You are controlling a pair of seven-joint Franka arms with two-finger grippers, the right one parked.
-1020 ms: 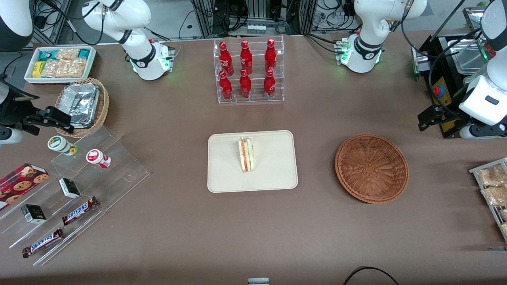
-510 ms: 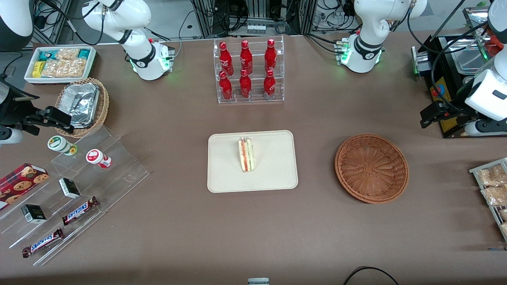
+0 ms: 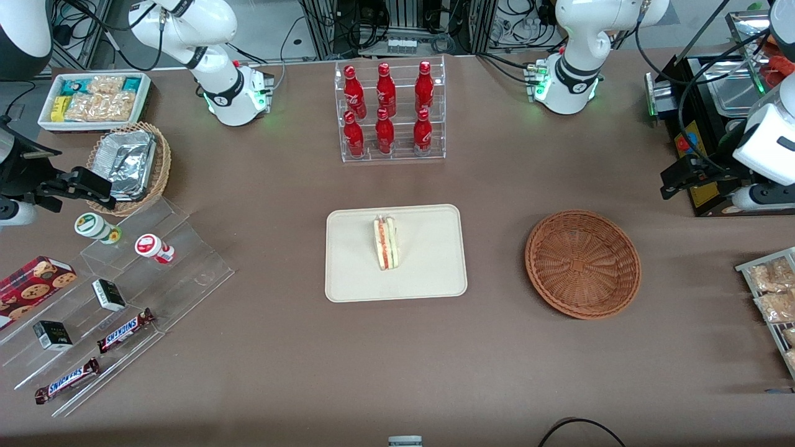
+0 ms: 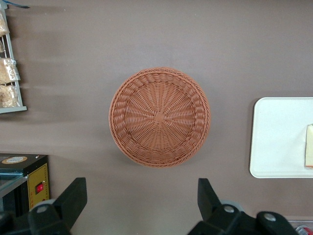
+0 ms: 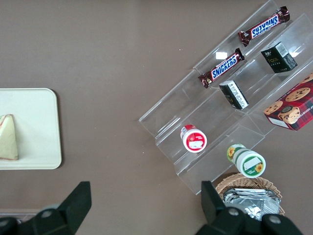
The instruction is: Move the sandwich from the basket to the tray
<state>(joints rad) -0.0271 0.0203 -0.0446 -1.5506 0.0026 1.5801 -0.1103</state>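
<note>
1. The tray [image 3: 428, 273] is the landmark: a flat cream rectangle with rounded corners and a low rim, smooth and matte, lying on the brown table [image 3: 397, 360].
2. The sandwich [image 3: 386, 242] stands on the tray near its middle, a pale bread wedge with a red-orange and green stripe of filling along its cut edge. It touches only the tray.
3. The basket [image 3: 582, 264] sits on the table well apart from the tray, toward the working arm's end. It is round and shallow, reddish-brown wicker woven in spokes from a small square centre, and nothing lies in it.
4. The gripper [image 4: 142, 205] is raised above the table, farther from the front camera than the basket and well away from the tray, toward the working arm's end. Its black fingers [image 4: 73, 196] are spread wide and hold nothing; in the wrist view the basket shows whole between and past them.
5. Farther from the front camera than the tray stands a clear stepped rack [image 3: 392, 112] holding six glossy red bottles [image 3: 385, 133] in two rows.
6. Toward the parked arm's end from the tray are clear stepped shelves [image 3: 155, 261] with candy bars [image 3: 124, 329] and small round tubs [image 3: 152, 247].
</note>
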